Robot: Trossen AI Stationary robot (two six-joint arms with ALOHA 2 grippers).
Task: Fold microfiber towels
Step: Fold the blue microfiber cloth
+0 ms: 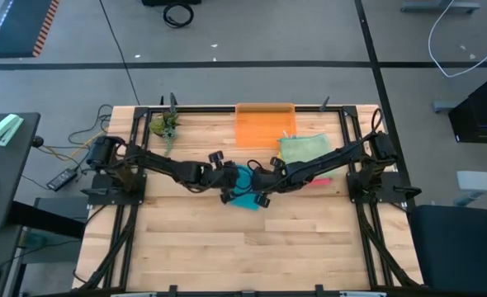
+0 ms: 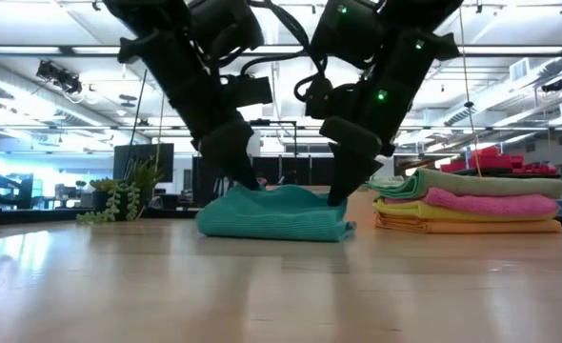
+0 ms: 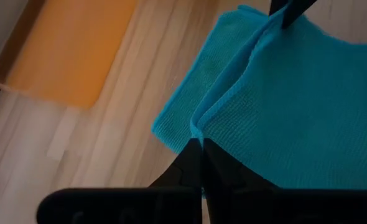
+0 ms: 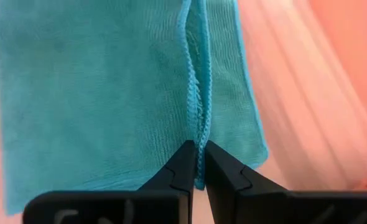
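Note:
A teal microfiber towel (image 1: 245, 191) lies folded at the middle of the wooden table; it also shows in the low view (image 2: 276, 217). My left gripper (image 1: 229, 180) stands at its left end and my right gripper (image 1: 262, 181) at its right end, each shut on the towel's raised upper edge. A stack of folded towels (image 2: 471, 202), sage green on top of pink, yellow and orange, rests on the table to the right (image 1: 304, 148). My left gripper pinches the towel's raised top edge at a corner (image 3: 197, 127) between its two fingers, slanting down from above and from the table's left. Several layers meet there. The edge runs as a ridge away from the fingers, and the rest of the towel lies on the table. My right gripper pinches the towel's hemmed edges (image 4: 199, 134), two layers together, between its two fingers at the other end of the same ridge. The fingers slant down from above and from the table's right. The towel's body lies on the table.
A translucent orange bin (image 1: 264, 124) stands at the table's far edge behind the towel. A small green plant (image 1: 165, 125) stands at the far left corner. Bare wood (image 1: 243, 247) spreads toward the near edge.

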